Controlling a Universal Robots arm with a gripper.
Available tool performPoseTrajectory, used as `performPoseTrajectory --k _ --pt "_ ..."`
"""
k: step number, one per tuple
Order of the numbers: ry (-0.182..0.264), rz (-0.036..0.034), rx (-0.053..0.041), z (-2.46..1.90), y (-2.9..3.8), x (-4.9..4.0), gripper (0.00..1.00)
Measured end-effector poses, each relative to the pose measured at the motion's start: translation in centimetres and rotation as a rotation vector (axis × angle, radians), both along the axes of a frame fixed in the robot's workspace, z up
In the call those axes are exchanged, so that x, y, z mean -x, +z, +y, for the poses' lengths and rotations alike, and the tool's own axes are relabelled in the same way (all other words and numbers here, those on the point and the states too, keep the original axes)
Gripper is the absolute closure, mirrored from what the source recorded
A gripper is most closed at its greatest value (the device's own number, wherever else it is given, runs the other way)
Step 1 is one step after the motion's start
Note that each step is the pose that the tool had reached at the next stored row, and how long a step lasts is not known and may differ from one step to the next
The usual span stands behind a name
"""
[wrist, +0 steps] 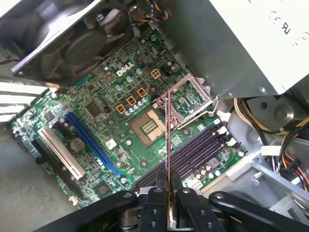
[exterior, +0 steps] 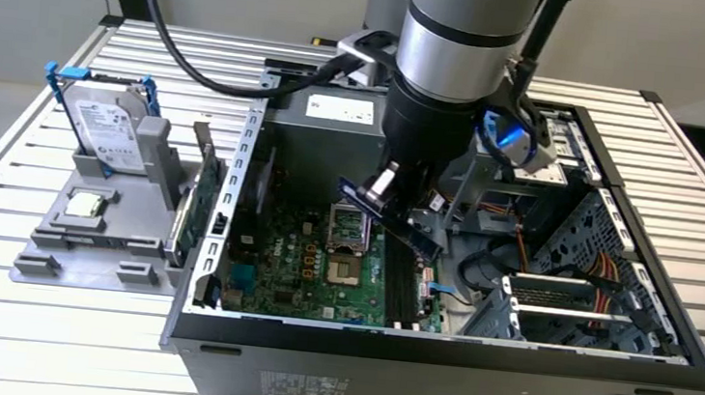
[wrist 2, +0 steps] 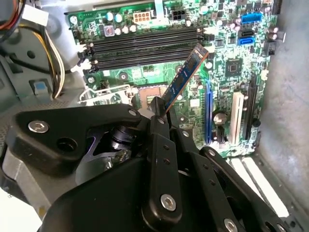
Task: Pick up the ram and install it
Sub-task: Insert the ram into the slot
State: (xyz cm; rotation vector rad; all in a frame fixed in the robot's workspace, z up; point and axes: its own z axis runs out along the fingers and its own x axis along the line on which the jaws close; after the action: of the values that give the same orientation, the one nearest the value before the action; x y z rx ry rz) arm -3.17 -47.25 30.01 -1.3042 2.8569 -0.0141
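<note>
- Ram [exterior: 409, 230] [wrist 2: 186, 77] hangs in the air inside the open computer case [exterior: 442, 347], over the green board [exterior: 307, 266]. It is not in a slot yet.
- Nearest lie the long black slots [exterior: 405, 290] [wrist 2: 145, 46], on the board's side toward the exterior view's right.
- A bit farther, the ram is tilted and crosses the slots at a slant.
- The gripper [exterior: 384, 186] [wrist 2: 158, 112] pinches the middle of the ram.
- I think the ram should line up along one slot, stay level, and go straight down gently.
</note>
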Motion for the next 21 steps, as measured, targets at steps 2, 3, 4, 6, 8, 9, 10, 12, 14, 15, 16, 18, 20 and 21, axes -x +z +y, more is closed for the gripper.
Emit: performPoseTrajectory --k 2,3,4,6,8,9,10,12,14,15,16,18,20,21 --pt "-0.02 0.0 0.0 0.0 0.0 0.0 1.0" --pt "-0.03 0.0 0.0 0.0 0.0 0.0 1.0" --pt "-0.039 0.0 0.0 0.0 0.0 0.0 1.0" --pt "-0.056 0.0 -0.0001 0.0 -0.01 -0.01 1.0" --pt "-0.071 0.0 0.0 0.0 0.0 0.0 1.0" --pt "-0.079 0.0 0.0001 0.0 0.0 0.0 1.0" --pt "-0.087 -0.0001 0.0001 0.0 -0.01 0.0 1.0" --pt "-0.103 0.0 0.0003 0.0 0.0 0.0 1.0" --pt "-0.117 0.0 0.0003 0.0 0.0 0.0 1.0" --pt "-0.124 0.0 0.0003 0.01 0.0 0.0 1.0" --pt "-0.131 0.0 0.0004 0.01 0.0 0.0 1.0" --pt "-0.147 0.0 0.0003 0.01 0.0 0.0 1.0" --pt "-0.169 0.0 0.0004 0.01 0.0 0.0 1.0" --pt "-0.18 0.0 0.0004 0.01 0.0 -0.01 1.0"
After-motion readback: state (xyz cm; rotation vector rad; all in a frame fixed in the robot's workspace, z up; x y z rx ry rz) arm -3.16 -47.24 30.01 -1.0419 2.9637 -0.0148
